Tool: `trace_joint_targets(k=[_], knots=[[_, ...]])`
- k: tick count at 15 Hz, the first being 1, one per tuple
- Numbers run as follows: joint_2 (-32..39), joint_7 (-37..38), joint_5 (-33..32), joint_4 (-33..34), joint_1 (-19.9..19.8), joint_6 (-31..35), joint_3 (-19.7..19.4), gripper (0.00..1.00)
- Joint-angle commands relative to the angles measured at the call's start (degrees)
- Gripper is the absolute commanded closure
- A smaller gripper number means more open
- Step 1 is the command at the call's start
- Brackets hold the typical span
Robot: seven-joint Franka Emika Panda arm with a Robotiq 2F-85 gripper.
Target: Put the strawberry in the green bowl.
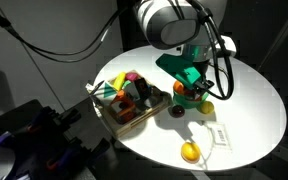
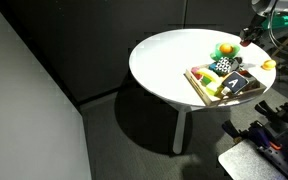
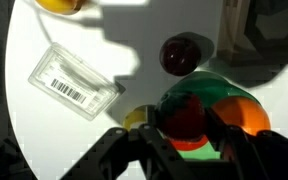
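Observation:
In the wrist view my gripper (image 3: 184, 128) is shut on the strawberry (image 3: 182, 112), a small bright red fruit held between the two fingers. It hangs over the near rim of the green bowl (image 3: 219, 92). An orange fruit (image 3: 248, 115) lies in the bowl. In an exterior view the gripper (image 1: 188, 86) is low over the bowl (image 1: 191, 100) near the table's middle. The bowl also shows in an exterior view (image 2: 224, 48), small, with the gripper (image 2: 248, 36) beside it.
A dark maroon fruit (image 3: 184, 53) lies just beside the bowl. A yellow lemon (image 1: 190, 151) and a clear barcode packet (image 3: 76, 82) lie on the round white table (image 1: 254, 100). A wooden tray of toys (image 1: 129, 100) stands next to the bowl.

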Motion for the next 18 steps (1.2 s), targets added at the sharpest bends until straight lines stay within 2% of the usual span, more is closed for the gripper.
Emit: trace_joint_targets(k=[1, 11, 12, 14, 16, 18], knots=[[2.5, 0.78, 0.57, 4.63, -1.59, -1.08, 1.68, 0.75], [6.6, 1.7, -0.48, 8.96, -1.7, -0.91, 1.65, 0.75], [6.81, 1.8, -0.64, 8.98, -1.59, -0.62, 1.57, 0.25], [7.0, 1.96, -0.86, 8.9, -1.47, -0.71, 1.46, 0.17], [7.0, 1.94, -0.92, 8.64, -1.43, -0.62, 1.47, 0.01], [6.57, 1.84, -0.66, 8.1, -1.57, -0.76, 1.67, 0.0]])
